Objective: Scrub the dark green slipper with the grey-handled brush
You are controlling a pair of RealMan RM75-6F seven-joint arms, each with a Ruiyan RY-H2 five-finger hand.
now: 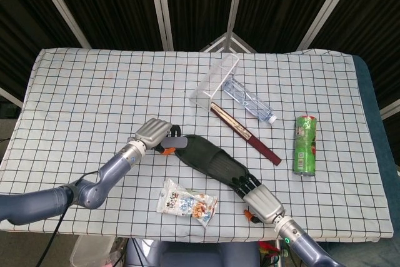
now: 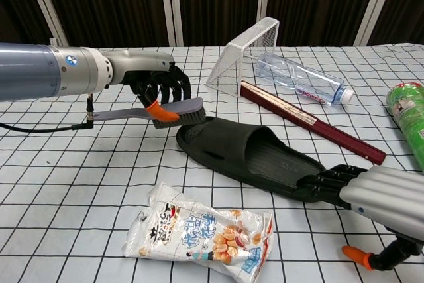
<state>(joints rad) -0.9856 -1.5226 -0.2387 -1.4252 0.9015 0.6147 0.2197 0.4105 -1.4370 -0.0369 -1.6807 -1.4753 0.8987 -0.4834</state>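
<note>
**Grey brush at the toe end of the dark green slipper**

Dark green rubber slipper (image 2: 255, 157) lies flat on the checked white tablecloth (image 1: 94, 92), sole down. Its long axis runs diagonally: the open toe end points to the robot's left and away from it, the open heel end points to the right and toward it.

The left hand (image 2: 159, 84) has its fingers curled around the grey-handled brush with dark bristles (image 2: 165, 111), with the orange thumb tip pressed on the handle. The brush lies about level, its handle stretching out to the left past the fingers, its bristle head just beyond the fingers on the right, at the rim of the slipper's toe. I cannot tell if the bristles touch the slipper.

The right hand (image 2: 371, 193) has its dark fingers (image 2: 324, 182) stretched out side by side, and their tips lie on the heel end of the slipper. They hold nothing.

In front of the slipper, between the two hands, lies a crinkled snack bag (image 2: 202, 233). Beyond the right fingers there are a long dark red flat box (image 2: 311, 120), a clear plastic bottle (image 2: 298, 79) on its side, a white wire rack (image 2: 245, 54) and a green can (image 2: 409, 120).
</note>
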